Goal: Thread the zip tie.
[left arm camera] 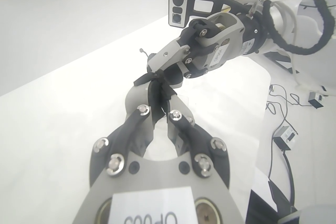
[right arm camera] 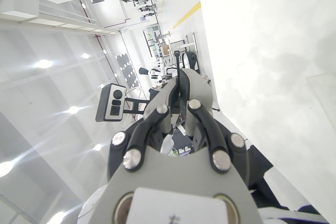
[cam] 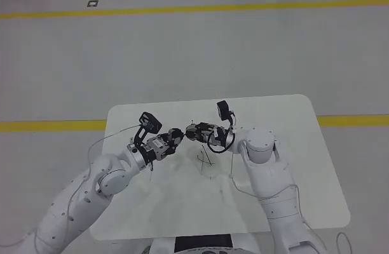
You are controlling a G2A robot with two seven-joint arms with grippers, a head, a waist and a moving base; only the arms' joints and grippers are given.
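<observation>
Two tools meet over the middle of the table (cam: 296, 159). The right tool (right arm camera: 181, 76) is clamped on one black zip tie (right arm camera: 178, 62), its head poking past the tips. The left tool (left arm camera: 158, 93) pinches a black strap, seemingly the same tie. It looks light, springy and slick, so grip just behind the head. Thin dark spares (cam: 206, 159) lie nearer, too tangled to count.

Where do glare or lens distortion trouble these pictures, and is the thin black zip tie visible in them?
Left wrist view: glare bleaches the white table, but the thin black plastic zip tie shows dark at the left pincer. Right wrist view: ceiling lamps flare into streaks, the table edge bows, and the zip tie stands clear above the right pincer. Top view: even light, no glare.
</observation>
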